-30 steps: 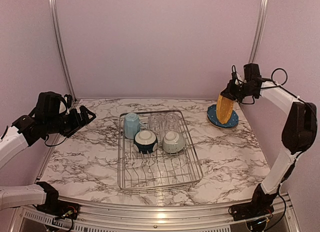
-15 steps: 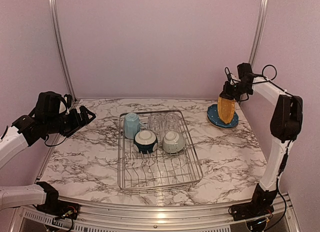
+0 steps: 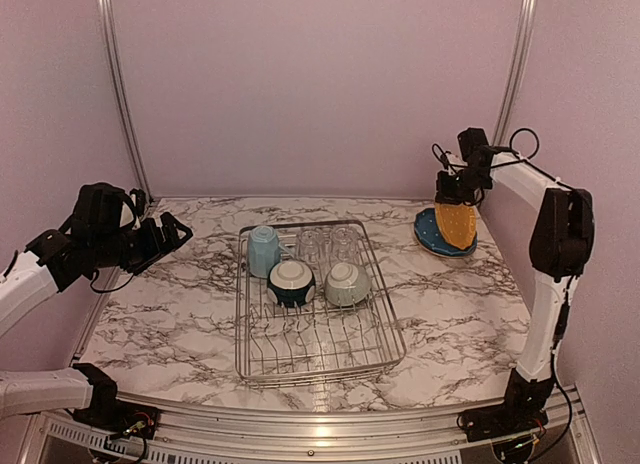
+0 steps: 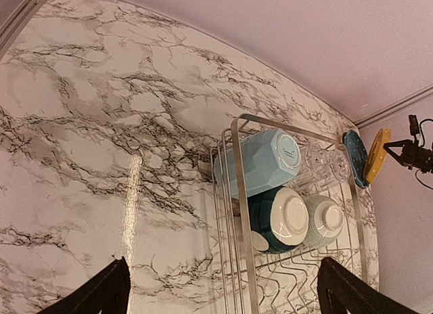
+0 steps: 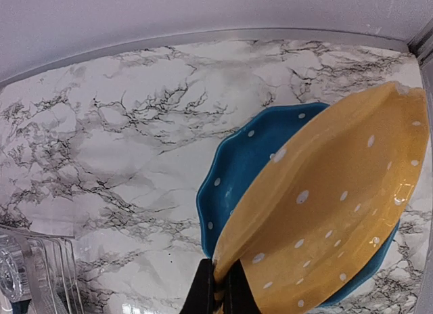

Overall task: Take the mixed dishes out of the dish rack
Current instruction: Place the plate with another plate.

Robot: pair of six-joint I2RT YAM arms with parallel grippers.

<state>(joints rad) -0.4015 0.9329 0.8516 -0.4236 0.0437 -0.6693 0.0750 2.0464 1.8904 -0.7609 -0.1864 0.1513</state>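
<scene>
The silver wire dish rack (image 3: 318, 356) stands mid-table. At its far end lie a light blue mug (image 3: 263, 250), two clear glasses (image 3: 328, 244), a dark-teal-and-white bowl (image 3: 290, 283) and a grey-green bowl (image 3: 347, 283). My right gripper (image 3: 455, 192) is shut on the rim of a yellow white-dotted plate (image 5: 338, 219), held tilted over a blue dotted plate (image 5: 254, 165) lying on the table at the far right. My left gripper (image 3: 170, 232) hangs open and empty over the table's left side, away from the rack (image 4: 237, 212).
Pale walls and metal corner posts (image 3: 118, 84) close in the marble table (image 3: 170, 314). The right arm (image 3: 555, 234) stretches along the right wall.
The right gripper has carried the yellow plate further down and lowered its tilt over the blue plate. The left arm has not moved.
</scene>
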